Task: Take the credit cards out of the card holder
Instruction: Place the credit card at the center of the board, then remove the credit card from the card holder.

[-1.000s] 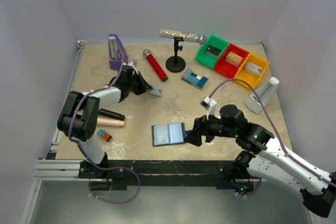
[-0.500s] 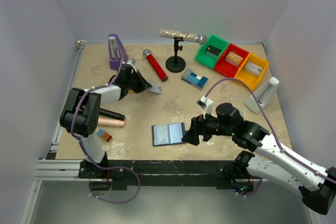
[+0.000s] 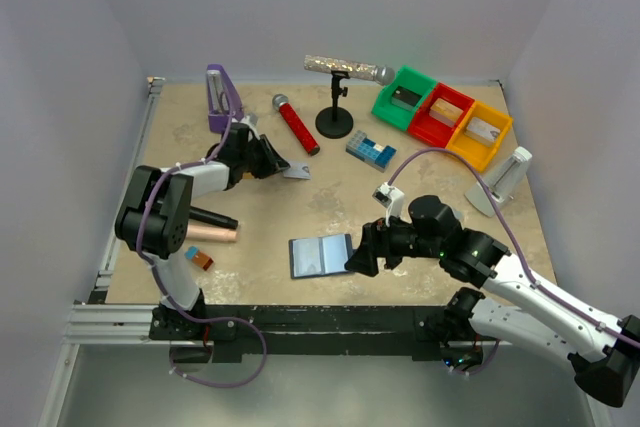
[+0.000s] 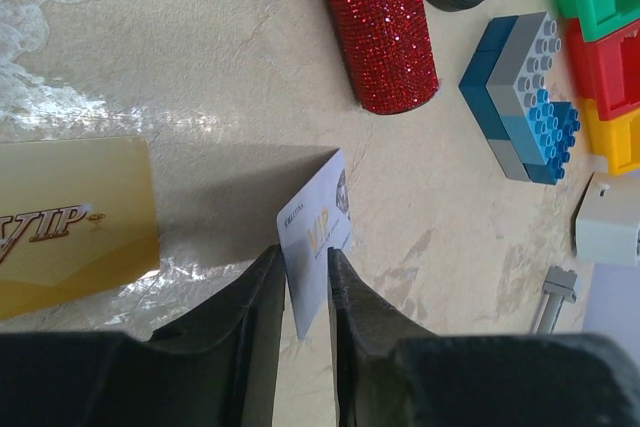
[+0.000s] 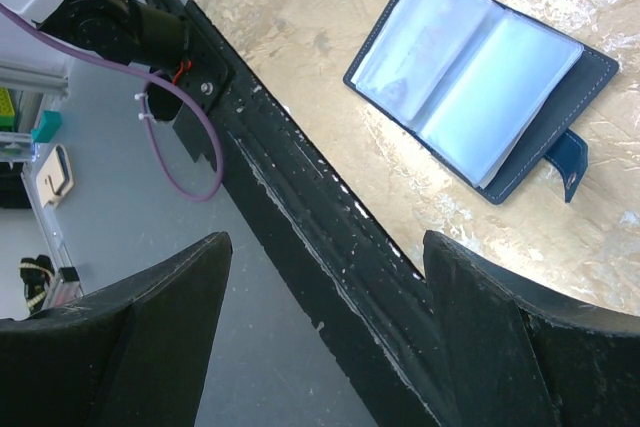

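The card holder (image 3: 320, 255) (image 5: 480, 97) lies open near the table's front edge, pale inner pockets up. My right gripper (image 3: 352, 263) (image 5: 325, 247) hovers just right of it, jaws wide open and empty, over the tabletop. A silver-grey credit card (image 4: 320, 217) (image 3: 298, 173) stands tilted between the fingers of my left gripper (image 4: 306, 259) (image 3: 283, 169), low over the table at the back left. The jaws stand slightly apart, with a gap beside the card. A gold credit card (image 4: 70, 217) lies flat on the table just left of it.
A red glitter microphone (image 3: 296, 124), a black mic stand (image 3: 335, 119) and a blue-grey brick block (image 3: 371, 150) lie beyond the left gripper. Green, red and yellow bins (image 3: 441, 115) stand back right. A copper cylinder, a black one and an orange-blue block (image 3: 199, 258) lie front left.
The left gripper's jaws have parted a little around the silver card, which now sits lower over the table. The right gripper has crept left toward the card holder.
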### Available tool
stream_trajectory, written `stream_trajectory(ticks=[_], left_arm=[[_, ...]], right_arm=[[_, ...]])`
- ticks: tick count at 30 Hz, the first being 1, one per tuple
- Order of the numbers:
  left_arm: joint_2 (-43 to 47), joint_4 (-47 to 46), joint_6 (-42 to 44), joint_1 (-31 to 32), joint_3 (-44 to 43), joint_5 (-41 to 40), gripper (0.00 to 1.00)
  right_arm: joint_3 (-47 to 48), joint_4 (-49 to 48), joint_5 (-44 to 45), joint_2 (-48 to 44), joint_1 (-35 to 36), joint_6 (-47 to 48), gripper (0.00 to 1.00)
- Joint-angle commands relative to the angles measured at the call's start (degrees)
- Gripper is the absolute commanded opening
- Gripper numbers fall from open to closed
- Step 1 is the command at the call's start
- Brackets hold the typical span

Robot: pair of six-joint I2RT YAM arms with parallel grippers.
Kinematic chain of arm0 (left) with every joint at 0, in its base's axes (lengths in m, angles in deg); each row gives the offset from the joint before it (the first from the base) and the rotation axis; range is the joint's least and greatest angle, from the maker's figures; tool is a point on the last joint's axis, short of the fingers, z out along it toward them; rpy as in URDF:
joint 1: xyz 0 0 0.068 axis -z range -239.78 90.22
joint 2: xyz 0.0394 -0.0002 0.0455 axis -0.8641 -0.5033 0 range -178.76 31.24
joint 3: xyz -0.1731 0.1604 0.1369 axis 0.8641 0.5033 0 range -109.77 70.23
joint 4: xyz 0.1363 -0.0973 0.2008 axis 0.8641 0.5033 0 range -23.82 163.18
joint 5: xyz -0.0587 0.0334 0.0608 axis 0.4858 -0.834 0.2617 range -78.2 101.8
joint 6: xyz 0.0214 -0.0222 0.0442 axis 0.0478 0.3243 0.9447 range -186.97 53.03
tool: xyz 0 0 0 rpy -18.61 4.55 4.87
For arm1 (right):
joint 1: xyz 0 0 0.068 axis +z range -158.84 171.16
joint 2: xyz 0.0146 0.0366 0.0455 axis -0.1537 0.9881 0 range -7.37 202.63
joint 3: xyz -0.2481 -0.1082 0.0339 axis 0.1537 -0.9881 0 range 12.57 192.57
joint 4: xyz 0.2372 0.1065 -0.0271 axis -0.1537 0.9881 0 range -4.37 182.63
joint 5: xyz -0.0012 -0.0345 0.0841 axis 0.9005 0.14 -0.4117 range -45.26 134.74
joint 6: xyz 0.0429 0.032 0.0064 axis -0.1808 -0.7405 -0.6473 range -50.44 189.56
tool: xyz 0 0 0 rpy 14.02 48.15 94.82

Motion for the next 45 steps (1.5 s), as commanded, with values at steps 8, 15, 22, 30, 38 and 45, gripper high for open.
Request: stream_trajectory(ticks=[8, 15, 22, 30, 38, 45], left_arm=[[0.23, 1.93, 3.22, -1.10, -3.40, 0.82, 0.33], [0.49, 3.78, 4.11, -2.15, -4.10, 0.64, 0.34], [3.04, 6.06, 5.77, -2.59, -4.63, -0.15, 0.38], [23.31, 8.26, 4.11, 1.69, 6.24, -9.96, 0.41], [45.12, 13.63, -0.98, 24.00, 20.84, -23.69, 0.42], [54.36, 16.17, -7.58, 39.84, 28.58, -31.61, 0.42]], right_arm=[[0.30, -1.94, 0.14, 0.15, -0.18, 0.70, 0.82], [-0.32, -2.73, 0.14, 0.59, -0.18, 0.52, 0.82], [-0.06, -2.12, 0.67, 1.12, -0.18, 1.13, 0.83], [1.17, 2.45, 13.49, 2.96, -0.18, -1.85, 0.85], [3.37, 8.08, 21.23, 9.72, -0.79, -1.58, 0.83], [3.72, 5.53, 20.62, 20.09, -3.43, -2.12, 0.72]])
